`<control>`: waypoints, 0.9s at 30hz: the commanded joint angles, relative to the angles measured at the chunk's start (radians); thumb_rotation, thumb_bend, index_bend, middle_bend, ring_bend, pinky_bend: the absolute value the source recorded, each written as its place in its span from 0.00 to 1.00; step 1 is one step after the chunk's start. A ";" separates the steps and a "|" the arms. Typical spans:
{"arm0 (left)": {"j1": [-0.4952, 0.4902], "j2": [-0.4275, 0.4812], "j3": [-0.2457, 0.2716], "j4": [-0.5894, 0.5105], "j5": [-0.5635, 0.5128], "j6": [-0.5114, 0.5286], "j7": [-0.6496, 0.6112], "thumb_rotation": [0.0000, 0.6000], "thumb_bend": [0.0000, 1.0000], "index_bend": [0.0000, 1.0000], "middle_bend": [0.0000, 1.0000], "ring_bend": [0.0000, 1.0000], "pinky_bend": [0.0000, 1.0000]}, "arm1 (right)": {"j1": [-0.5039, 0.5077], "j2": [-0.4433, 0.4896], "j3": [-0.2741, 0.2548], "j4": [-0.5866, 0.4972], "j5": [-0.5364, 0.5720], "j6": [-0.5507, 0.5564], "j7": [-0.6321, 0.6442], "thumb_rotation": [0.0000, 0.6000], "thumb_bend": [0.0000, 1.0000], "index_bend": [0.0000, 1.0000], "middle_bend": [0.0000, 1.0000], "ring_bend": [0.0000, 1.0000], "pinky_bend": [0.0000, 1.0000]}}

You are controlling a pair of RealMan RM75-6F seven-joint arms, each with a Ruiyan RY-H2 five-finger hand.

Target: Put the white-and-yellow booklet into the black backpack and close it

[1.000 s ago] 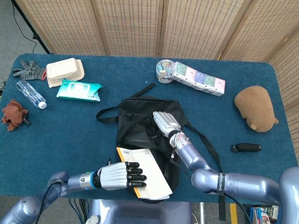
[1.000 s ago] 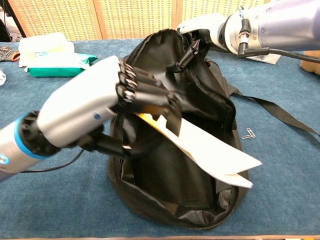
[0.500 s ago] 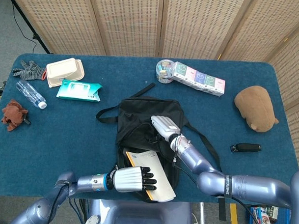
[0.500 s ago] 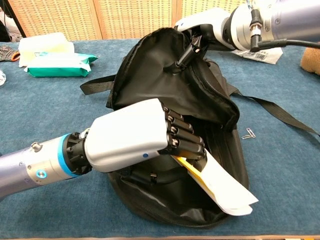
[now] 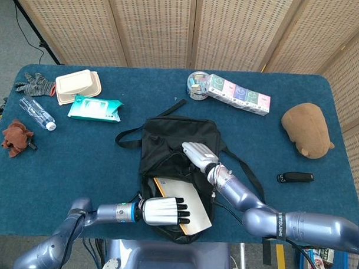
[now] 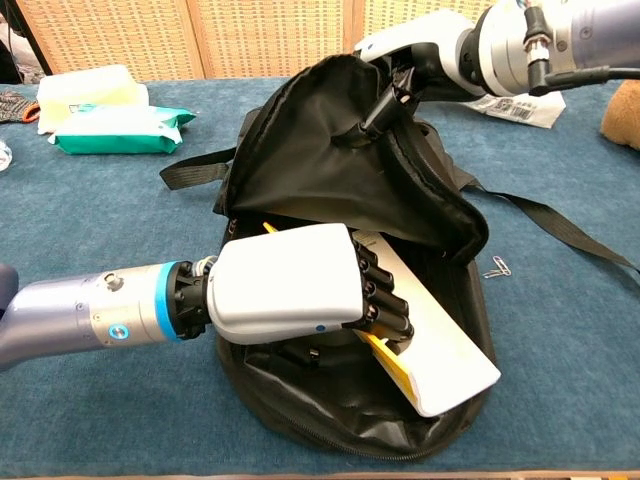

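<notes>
The black backpack (image 5: 167,137) (image 6: 330,170) lies in the middle of the blue table, its mouth open toward me. My right hand (image 5: 197,154) (image 6: 420,45) grips the upper flap and holds it lifted. My left hand (image 5: 164,211) (image 6: 300,292) holds the white-and-yellow booklet (image 5: 188,201) (image 6: 440,355) from above. The booklet lies slanted inside the open mouth, its far end under the flap, its near corner over the lower rim.
A teal wipes pack (image 5: 95,108), a foam box (image 5: 78,86), a bottle (image 5: 37,112) and gloves (image 5: 35,84) lie at far left. A tissue pack (image 5: 238,94), a brown plush (image 5: 306,130) and a black stapler-like object (image 5: 295,177) lie to the right. Backpack straps (image 6: 560,225) trail rightward.
My left hand has lowered and pushed the booklet from above the bag's mouth down into the opening. The right hand keeps the flap raised, nearly unmoved.
</notes>
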 commanded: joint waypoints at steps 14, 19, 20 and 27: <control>-0.053 0.030 0.007 0.029 -0.055 -0.145 0.048 1.00 0.51 0.84 0.71 0.53 0.65 | -0.006 0.046 -0.012 -0.033 -0.047 -0.020 0.053 1.00 0.67 0.56 0.61 0.55 0.85; -0.059 0.042 0.008 0.033 -0.072 -0.177 0.063 1.00 0.50 0.84 0.70 0.53 0.65 | -0.009 0.060 -0.018 -0.044 -0.064 -0.020 0.067 1.00 0.67 0.56 0.61 0.55 0.85; -0.059 0.044 0.009 0.034 -0.074 -0.183 0.067 1.00 0.50 0.84 0.70 0.53 0.65 | -0.009 0.061 -0.019 -0.044 -0.066 -0.020 0.070 1.00 0.67 0.56 0.61 0.55 0.85; -0.051 0.059 0.009 0.027 -0.094 -0.194 0.072 1.00 0.48 0.77 0.59 0.47 0.65 | -0.007 0.062 -0.027 -0.038 -0.070 -0.011 0.082 1.00 0.67 0.56 0.61 0.55 0.85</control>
